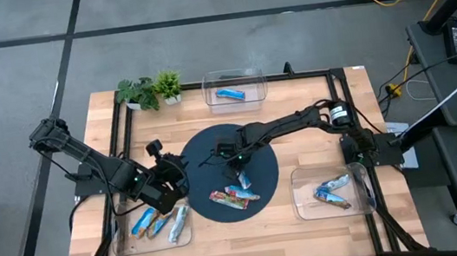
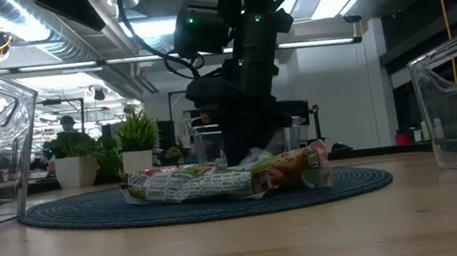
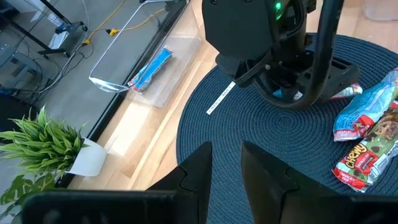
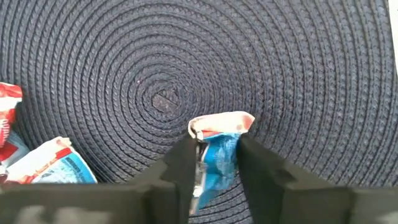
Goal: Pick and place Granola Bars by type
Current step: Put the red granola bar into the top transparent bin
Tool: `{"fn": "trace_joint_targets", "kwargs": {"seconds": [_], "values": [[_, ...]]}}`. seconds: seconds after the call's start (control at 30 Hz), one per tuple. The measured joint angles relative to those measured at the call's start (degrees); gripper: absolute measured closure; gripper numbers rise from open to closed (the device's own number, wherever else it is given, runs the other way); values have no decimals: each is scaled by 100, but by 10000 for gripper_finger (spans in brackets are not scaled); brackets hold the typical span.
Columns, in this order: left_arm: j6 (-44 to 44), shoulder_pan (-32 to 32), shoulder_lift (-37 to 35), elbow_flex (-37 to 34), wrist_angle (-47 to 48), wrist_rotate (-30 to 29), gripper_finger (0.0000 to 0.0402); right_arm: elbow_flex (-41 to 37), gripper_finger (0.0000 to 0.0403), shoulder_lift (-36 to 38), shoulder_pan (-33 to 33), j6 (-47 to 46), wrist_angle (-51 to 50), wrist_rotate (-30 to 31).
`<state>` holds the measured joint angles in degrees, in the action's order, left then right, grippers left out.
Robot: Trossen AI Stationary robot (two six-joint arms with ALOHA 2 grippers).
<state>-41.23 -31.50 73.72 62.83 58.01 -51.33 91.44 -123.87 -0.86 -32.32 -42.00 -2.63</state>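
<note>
A round dark blue mat [image 1: 213,143] lies mid-table. My right gripper [image 4: 216,163] stands over the mat's middle [image 1: 235,164], shut on a blue-wrapped granola bar [image 4: 219,155]. Two more bars lie on the mat's near part: a red-orange one [image 1: 234,200] and a blue-white one [image 1: 243,179]; the left wrist view shows them too, the blue-white one [image 3: 367,106] beside the red one [image 3: 367,155]. A thin white strip [image 3: 221,98] lies on the mat. My left gripper [image 3: 225,167] hovers at the mat's left edge [image 1: 175,176], slightly open and empty. My right gripper pinches the blue bar's two long sides [image 4: 205,163] between its two fingers. The fingers come from above, pointing down at the mat. The bar's crimped red-and-white end [image 4: 221,123] sticks out past the fingertips. I cannot tell whether the bar is clear of the mat.
A clear bin at the far edge [image 1: 206,85] holds one blue bar [image 1: 230,94]. A near-left bin [image 1: 121,246] holds several bars, and a near-right bin [image 1: 302,211] holds a few. Two potted plants [image 1: 150,89] stand at the far left.
</note>
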Motion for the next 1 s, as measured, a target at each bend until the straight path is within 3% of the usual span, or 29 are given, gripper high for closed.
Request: {"fn": "trace_joint_targets", "kwargs": {"seconds": [0.27,0.5,0.7,0.9,1.0], "values": [[0,-1,1,0,1,0,325,2,388,7,0,289,2,-194],[0,-1,0,0,-2,2,325,2,375,115,11,760,-586,-623],[-2,-1,0,0,-23,25,325,2,393,530,77,1158,-1167,-140],[0,-1,1,0,-32,24,325,2,377,868,183,1161,-1156,-3],[0,-1,1,0,-31,25,325,2,387,975,277,1174,-1164,23]]}}
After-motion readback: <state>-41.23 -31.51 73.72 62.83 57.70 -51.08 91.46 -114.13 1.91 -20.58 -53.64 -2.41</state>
